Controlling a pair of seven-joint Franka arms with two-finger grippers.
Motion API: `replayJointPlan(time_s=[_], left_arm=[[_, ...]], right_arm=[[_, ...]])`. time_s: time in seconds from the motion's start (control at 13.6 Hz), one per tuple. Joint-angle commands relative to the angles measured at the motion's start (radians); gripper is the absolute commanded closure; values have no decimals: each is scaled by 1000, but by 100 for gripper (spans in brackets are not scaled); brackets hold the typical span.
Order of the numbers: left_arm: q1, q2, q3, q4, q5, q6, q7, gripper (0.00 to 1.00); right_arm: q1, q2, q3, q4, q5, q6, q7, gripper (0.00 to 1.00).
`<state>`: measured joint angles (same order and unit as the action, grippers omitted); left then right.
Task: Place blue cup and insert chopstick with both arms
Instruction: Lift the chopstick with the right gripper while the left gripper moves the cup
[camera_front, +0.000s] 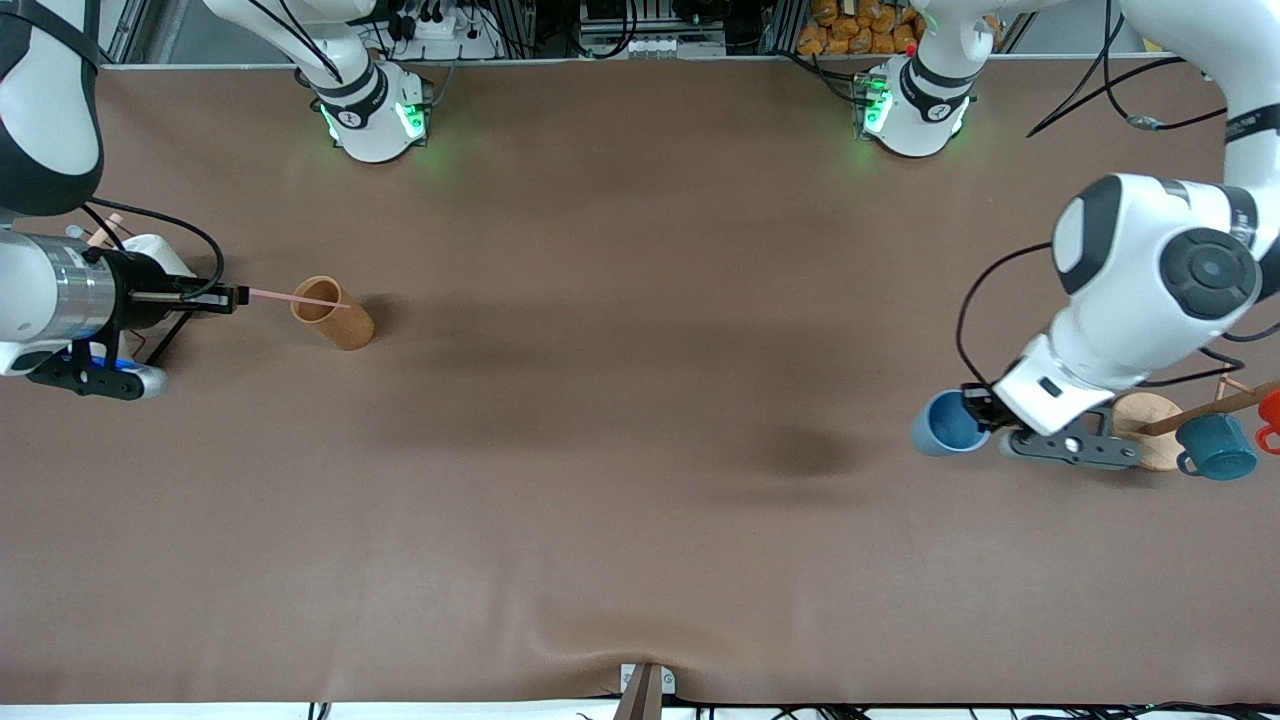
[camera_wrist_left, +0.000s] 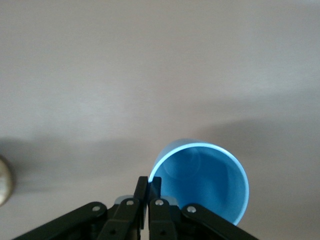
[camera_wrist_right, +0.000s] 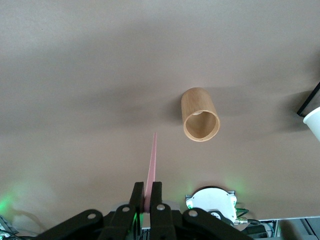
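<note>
Blue cup and pink chopstick, each pinched in a gripper above the worktop

We see the blue cup, a plain light-blue tumbler with a paler rim, gripped at its rim by the left gripper and held upright with its empty mouth facing up, over the worktop near the left arm's end. The chopstick, thin, straight and pale pink, points steeply down, clamped at one end in the right gripper near the right arm's end of the worktop.
</note>
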<state>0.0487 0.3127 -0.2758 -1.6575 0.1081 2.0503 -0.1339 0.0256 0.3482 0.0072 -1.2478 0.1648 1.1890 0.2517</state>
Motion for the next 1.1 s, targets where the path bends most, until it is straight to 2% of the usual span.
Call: replayJointPlan(time_s=[0.0,0.29,0.66,0.81,0.88,1.03], left_arm=[[-3,-4,-58,21,-2,-36,-79,100],[-53,35,-155,12,-4,-33,-278,100],[-277,133,-160,5,10,43,-640,100],[-346,167,-157,-23,36,124,-743,100],[-377,189,-157,-39,63,178,-816,100],[-430,244,-157,-27,151,202,-938,100]], right_arm=[[-3,2,5,7,19,-5,35,100],[-4,2,5,-4,50,-5,61,100],[-3,0,5,-10,51,-5,61,100],[-3,0,5,-12,52,-5,63,100],[-1,0,5,-12,52,-5,69,100],[1,0,7,-12,53,-5,87,100]])
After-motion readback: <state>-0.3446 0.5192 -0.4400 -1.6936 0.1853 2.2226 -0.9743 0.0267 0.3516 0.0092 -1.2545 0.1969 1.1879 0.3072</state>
